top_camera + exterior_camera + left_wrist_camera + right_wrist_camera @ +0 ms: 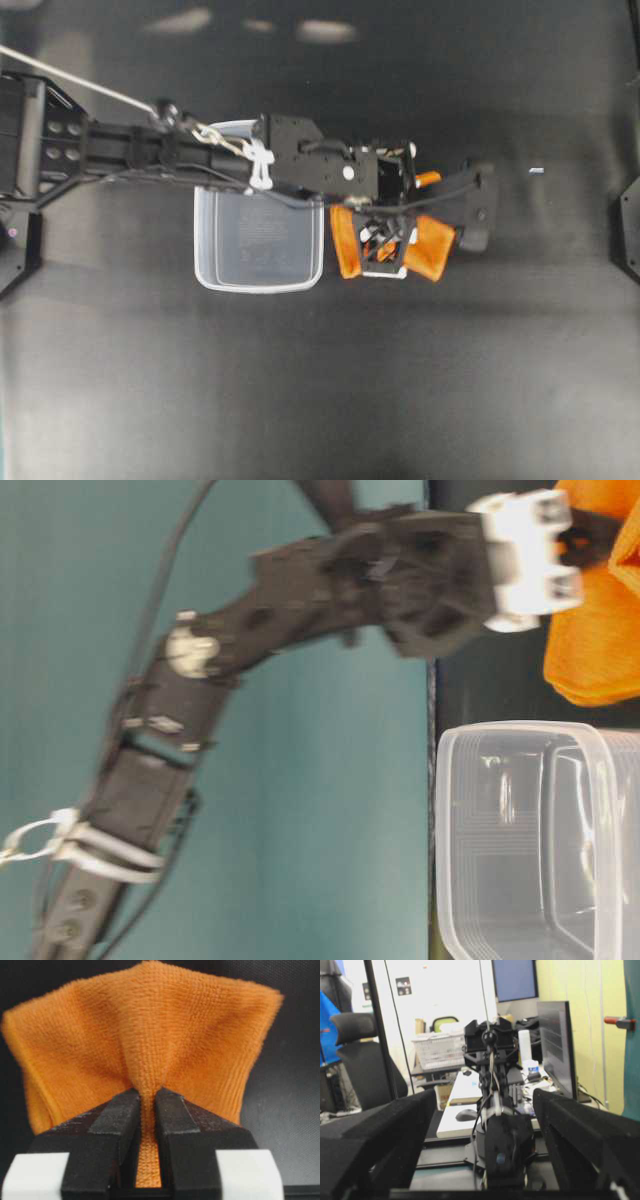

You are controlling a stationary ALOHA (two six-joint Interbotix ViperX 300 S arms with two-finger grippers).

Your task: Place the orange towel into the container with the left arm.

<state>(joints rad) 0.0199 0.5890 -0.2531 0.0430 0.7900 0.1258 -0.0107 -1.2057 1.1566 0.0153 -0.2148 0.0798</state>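
My left gripper (385, 245) reaches from the left across the back rim of the clear container (258, 285) and is shut on the orange towel (432, 248). The towel hangs bunched from the jaws just right of the container, still touching the black table. In the left wrist view the two black fingers (120, 1120) pinch a fold of the towel (150, 1035) at the gripper (147, 1095). The table-level view shows the towel (595, 650) beside and clear of the container's rim (520, 738). My right gripper (482, 1110) is open and empty, away from both.
The left arm's forearm (130, 150) and cables cross the container's back edge. A small white scrap (536, 171) lies on the table at the right. The right arm's base (628, 230) sits at the right edge.
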